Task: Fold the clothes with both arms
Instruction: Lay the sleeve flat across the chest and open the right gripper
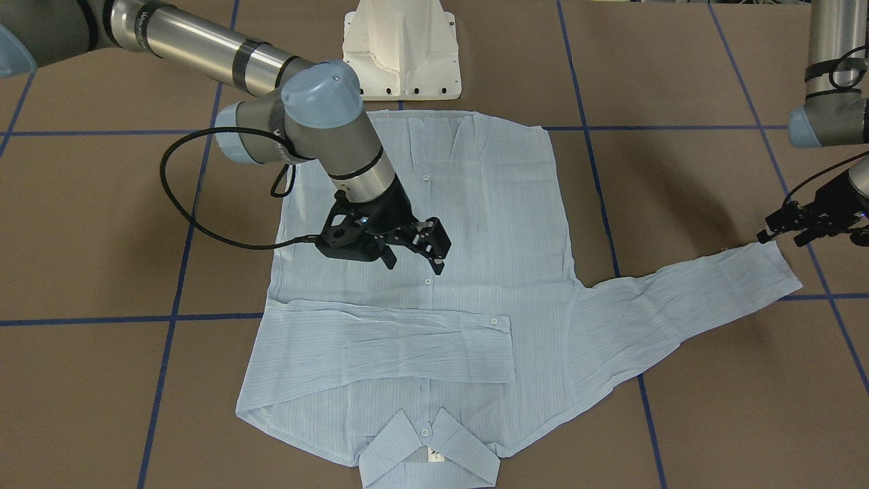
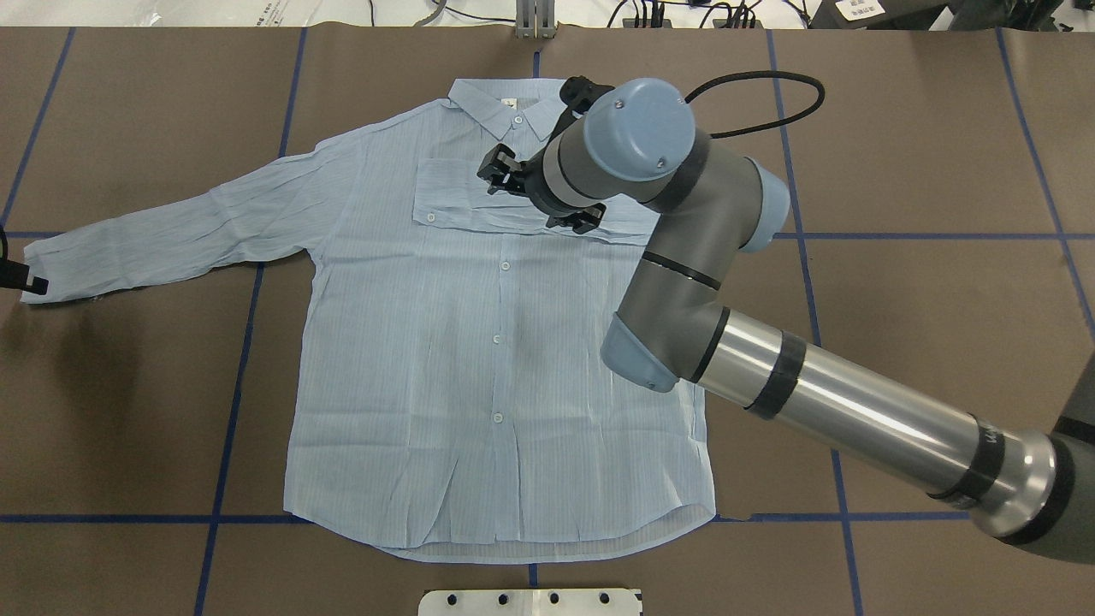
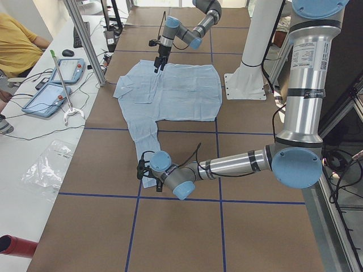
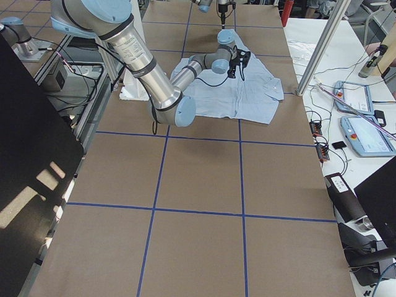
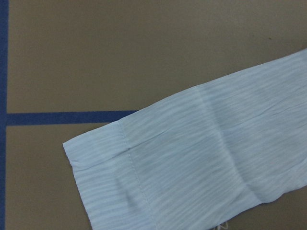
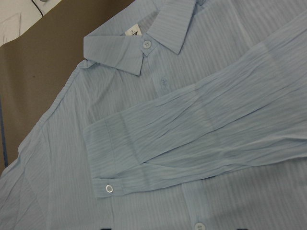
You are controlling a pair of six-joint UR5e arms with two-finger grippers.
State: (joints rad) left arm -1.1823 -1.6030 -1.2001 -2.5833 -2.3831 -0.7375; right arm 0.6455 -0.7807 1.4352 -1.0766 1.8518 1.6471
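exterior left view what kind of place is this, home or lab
Probably a robotics lab: left arm and right arm over a blue-gridded table, teach pendants on the side bench.

Overhead and front-facing cameras look down from opposite sides, sharing the shirt point(image 2: 479, 342).

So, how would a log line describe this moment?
shirt flat | one sleeve folded across chest | right claw open over shirt | left claw by other cuff

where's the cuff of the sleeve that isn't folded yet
In the overhead view the cuff lies flat on the table at the far left, right beside the left gripper.
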